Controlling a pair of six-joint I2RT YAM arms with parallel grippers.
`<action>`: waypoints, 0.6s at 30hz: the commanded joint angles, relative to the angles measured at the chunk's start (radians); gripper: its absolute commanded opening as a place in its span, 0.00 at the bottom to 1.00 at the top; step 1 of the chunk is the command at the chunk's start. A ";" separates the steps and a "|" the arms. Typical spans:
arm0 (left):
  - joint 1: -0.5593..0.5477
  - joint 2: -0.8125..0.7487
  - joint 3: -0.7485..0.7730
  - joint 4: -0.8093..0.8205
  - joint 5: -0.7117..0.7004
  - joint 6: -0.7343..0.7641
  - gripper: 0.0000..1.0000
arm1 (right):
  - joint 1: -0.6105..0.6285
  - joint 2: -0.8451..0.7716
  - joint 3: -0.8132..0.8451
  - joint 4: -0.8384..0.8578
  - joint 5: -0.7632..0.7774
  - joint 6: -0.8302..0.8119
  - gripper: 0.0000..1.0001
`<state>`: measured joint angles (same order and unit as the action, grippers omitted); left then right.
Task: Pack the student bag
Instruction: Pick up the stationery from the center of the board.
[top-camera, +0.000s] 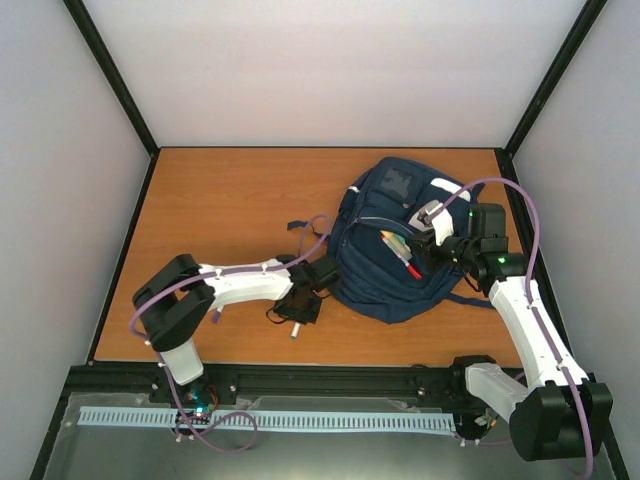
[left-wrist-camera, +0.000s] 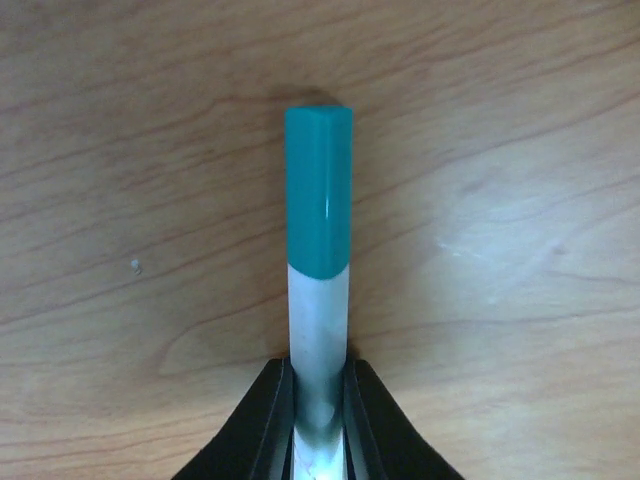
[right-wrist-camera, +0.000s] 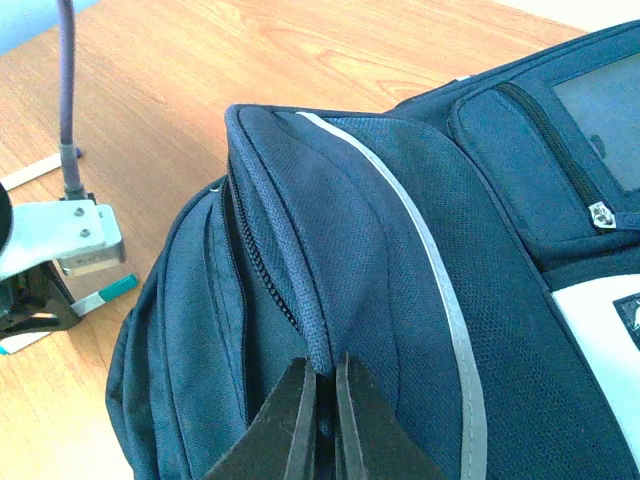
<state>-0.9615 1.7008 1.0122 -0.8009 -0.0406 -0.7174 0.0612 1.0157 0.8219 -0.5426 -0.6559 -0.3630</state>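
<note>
The student bag (top-camera: 395, 250), navy blue with a thin pale stripe, lies at the table's right middle with its main zip open. My right gripper (right-wrist-camera: 322, 368) is shut on the bag (right-wrist-camera: 400, 300), pinching the fabric edge beside the zip teeth. Several pens (top-camera: 402, 255), one red-tipped, poke out of the opening. Just left of the bag, my left gripper (top-camera: 300, 305) is low over the wood. It is shut on a white marker with a teal cap (left-wrist-camera: 320, 200), the cap pointing away from the fingers (left-wrist-camera: 270, 420). The same marker (right-wrist-camera: 112, 290) shows in the right wrist view.
A dark bag strap (top-camera: 305, 228) trails on the wooden table (top-camera: 220, 210) left of the bag. Purple cables (top-camera: 520, 205) arc over both arms. Black frame posts (top-camera: 110, 75) and white walls close in the table's back and sides.
</note>
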 joint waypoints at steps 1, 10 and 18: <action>-0.037 0.078 0.063 -0.122 -0.085 -0.041 0.11 | -0.009 0.001 0.029 0.026 -0.035 -0.013 0.03; -0.049 0.060 0.017 -0.130 -0.013 -0.109 0.18 | -0.009 0.004 0.029 0.028 -0.034 -0.012 0.03; -0.049 0.034 0.033 -0.110 0.003 -0.100 0.08 | -0.009 0.007 0.029 0.027 -0.037 -0.012 0.03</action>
<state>-0.9977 1.7500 1.0454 -0.8902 -0.0616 -0.8078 0.0612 1.0229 0.8219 -0.5426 -0.6659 -0.3668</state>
